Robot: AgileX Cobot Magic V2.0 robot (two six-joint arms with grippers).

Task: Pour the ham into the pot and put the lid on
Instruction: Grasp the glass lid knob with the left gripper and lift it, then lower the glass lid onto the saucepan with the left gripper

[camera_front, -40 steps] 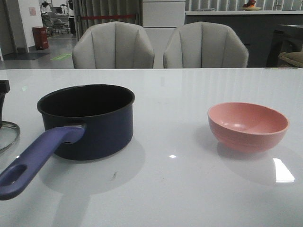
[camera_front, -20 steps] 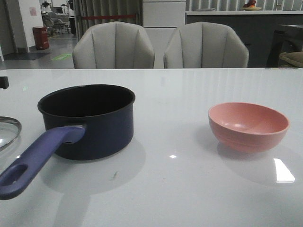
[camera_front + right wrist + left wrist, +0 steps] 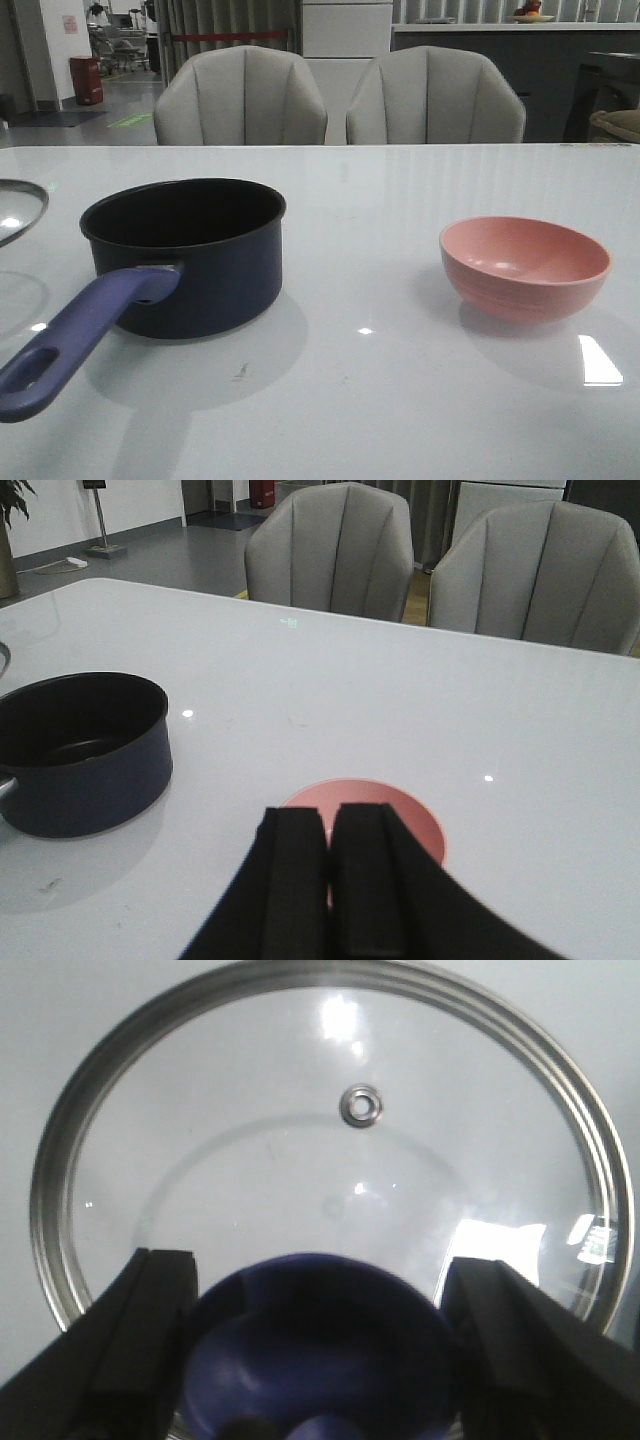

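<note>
Nearest in the front view, the long purple-blue handle of the pot [image 3: 183,255] is seen reaching toward the robot's left side, with the dark navy body behind it standing open and uncovered on the white counter [image 3: 400,400]. To the right, well apart from the pot, the pink bowl [image 3: 525,265] is set upright; no ham can be made out in it from this low angle, and the pot's inside is too dark for its contents to be told. From the right wrist view, the right hand [image 3: 330,880] is seen with its two dark fingers pressed together and nothing between them, held above the near edge of the bowl, so it is judged to be parked clear of the work. In the left wrist view, the left hand [image 3: 320,1360] is shown with its fingers [image 3: 130,1350] set on either side of the blue knob of the lid [image 3: 330,1160]; the knob is gripped so that the glass can be carried level. At the far left edge of the front view only a part of the lid's steel rim is caught, raised off the counter and left of the pot. The covering step is judged to be in hand, the lid not yet over the pot. Farthest back, two grey chairs [image 3: 240,100] are ranged behind the counter.
</note>
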